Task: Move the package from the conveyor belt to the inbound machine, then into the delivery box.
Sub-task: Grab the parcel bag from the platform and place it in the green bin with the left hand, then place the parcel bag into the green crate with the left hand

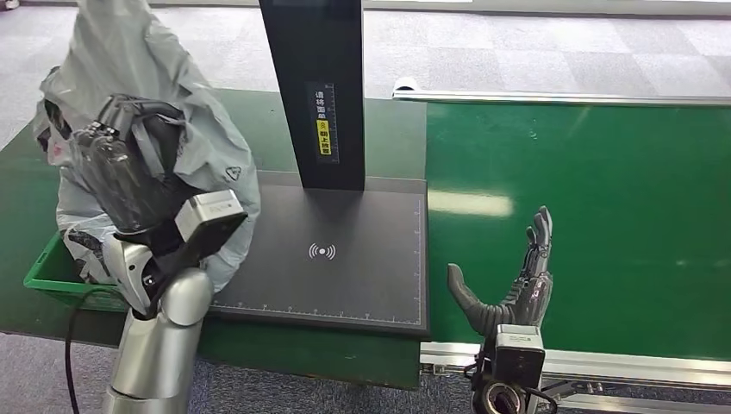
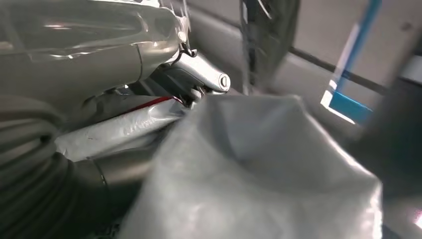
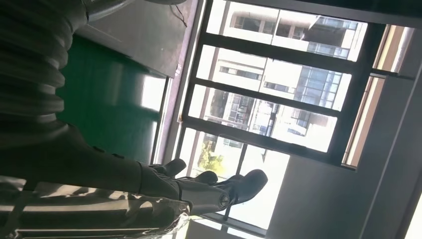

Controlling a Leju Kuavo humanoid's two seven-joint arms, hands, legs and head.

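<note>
One crumpled grey plastic mailer package (image 1: 185, 112), one green plastic delivery box (image 1: 52, 274), one flat black inbound machine pad (image 1: 345, 259) with a black upright post (image 1: 317, 86), and one green conveyor belt (image 1: 603, 216) are in the head view, along with the robot's two hands. Left of the pad, the left hand (image 1: 129, 172) grasps the package, its dark fingers wrapped into the bag's folds. The package is a shiny, wrinkled grey bag, bunched and standing tall, with a small triangular mark on its side; it hangs above the green box, its lower edge reaching the pad's left border. Right of the pad, the right hand (image 1: 517, 289) hovers over the belt's near edge, released, fingers straight and spread, holding nothing. The left wrist view adds a close look at the package's (image 2: 259, 169) smooth grey film and a white label with a red line (image 2: 129, 122) pressed under the hand. The right wrist view shows the extended fingers (image 3: 234, 189) against large windows (image 3: 278, 99).
</note>
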